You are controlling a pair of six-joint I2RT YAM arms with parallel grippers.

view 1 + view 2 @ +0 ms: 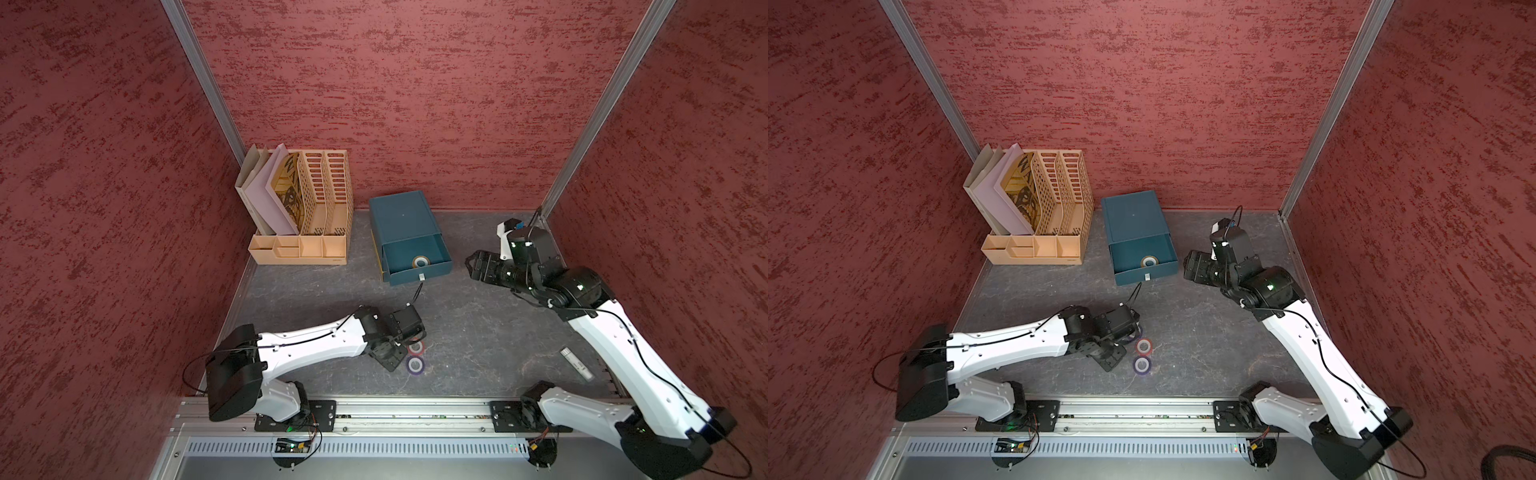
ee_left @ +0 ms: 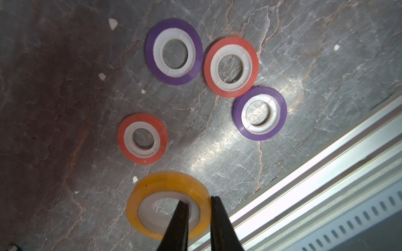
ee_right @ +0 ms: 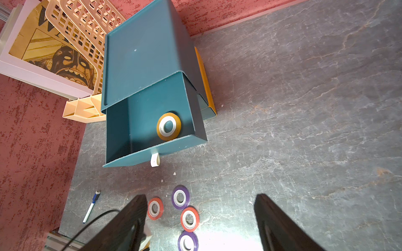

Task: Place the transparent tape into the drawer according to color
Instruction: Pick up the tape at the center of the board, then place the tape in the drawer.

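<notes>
My left gripper [image 2: 198,201] is shut on an orange-yellow transparent tape roll [image 2: 169,178], one finger through its pale core and the other outside the rim. Flat on the grey table beyond it lie two red rolls [image 2: 142,138] [image 2: 231,67] and two purple rolls [image 2: 174,51] [image 2: 260,113]. In both top views the left wrist hides most of them; a red roll [image 1: 415,347] and a purple roll [image 1: 414,365] show. The blue drawer [image 1: 419,277] stands pulled open with one orange-yellow roll [image 3: 168,126] inside. My right gripper [image 3: 201,195] hangs open and empty to the right of the drawer.
A beige file organiser [image 1: 307,208] with papers stands at the back left beside the blue box. A grey cylinder [image 1: 575,363] lies near the right arm, and a pen [image 3: 91,206] lies left of the rolls. An aluminium rail [image 1: 374,411] bounds the table's front edge.
</notes>
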